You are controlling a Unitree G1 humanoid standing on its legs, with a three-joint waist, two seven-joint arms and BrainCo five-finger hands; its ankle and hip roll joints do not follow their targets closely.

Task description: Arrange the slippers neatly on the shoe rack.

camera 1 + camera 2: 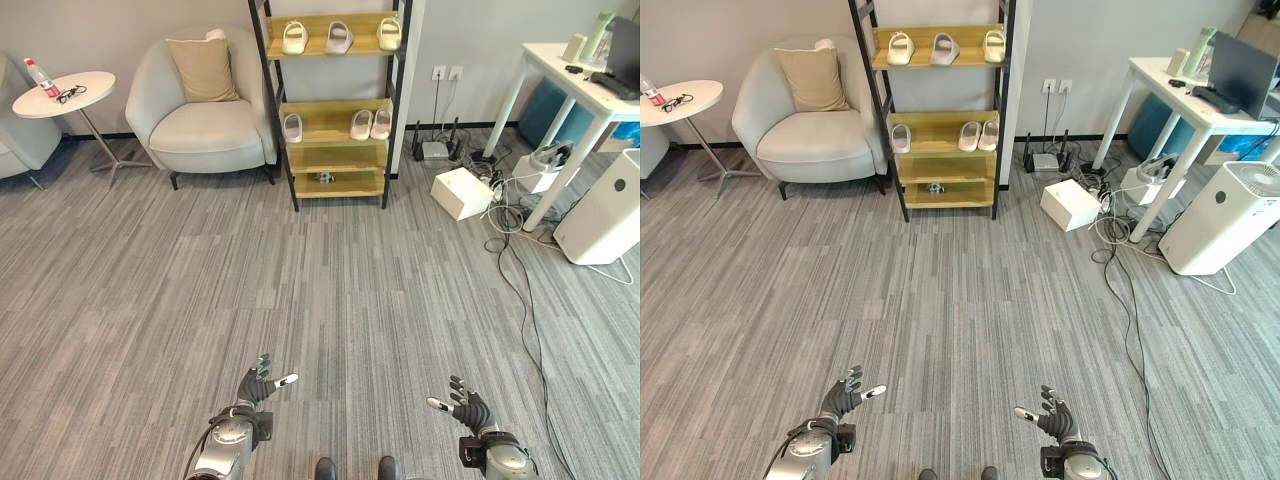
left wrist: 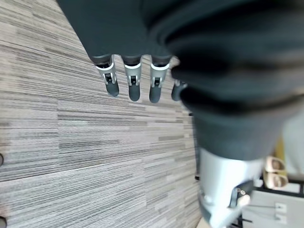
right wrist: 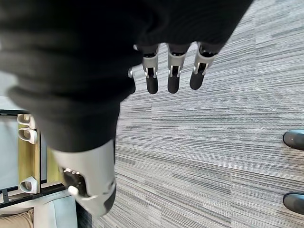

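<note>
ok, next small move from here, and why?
Probably walk forward toward the shoe rack. Both the left robot hand and the right robot hand are open and hold nothing, and the slippers, like the lone one on the middle shelf, sit across the room.

Cream slippers [image 1: 338, 38], yellow-wood black-framed shoe rack [image 1: 330, 120], grey striped carpet [image 1: 300, 290]

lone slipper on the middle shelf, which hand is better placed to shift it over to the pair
Probably left: the lone slipper sits at the shelf's left end, nearer the left hand's side. Both hands, right hand too, are open, empty and far off.
</note>
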